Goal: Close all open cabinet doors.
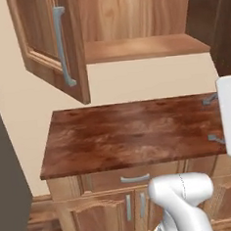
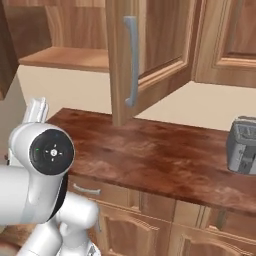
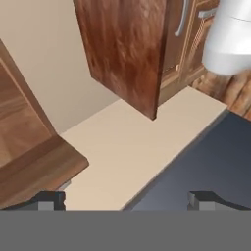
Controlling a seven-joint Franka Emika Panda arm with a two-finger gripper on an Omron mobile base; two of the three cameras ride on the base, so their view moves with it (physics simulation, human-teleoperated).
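Observation:
Two cabinet doors stand open over the counter. The left door (image 1: 43, 44) swings out toward me with its grey bar handle (image 1: 62, 45). In the right base view the right door (image 2: 120, 60) stands at an angle, its handle (image 2: 131, 60) facing me. Between them the open cabinet shelf (image 1: 141, 47) is bare. My gripper (image 1: 212, 119) hangs over the counter's right part, open, fingers pointing left, nothing between them. In the hand view its tips (image 3: 49, 200) frame the beige wall, with the left door's lower end (image 3: 34, 162) close by.
The dark wooden counter (image 1: 128, 131) runs below, with drawers and base-cabinet doors (image 1: 96, 217) under it. A toaster (image 2: 242, 145) stands at the counter's right. A closed wall cabinet door (image 2: 235, 35) is farther right. A dark grey tall panel (image 1: 7, 185) blocks the left.

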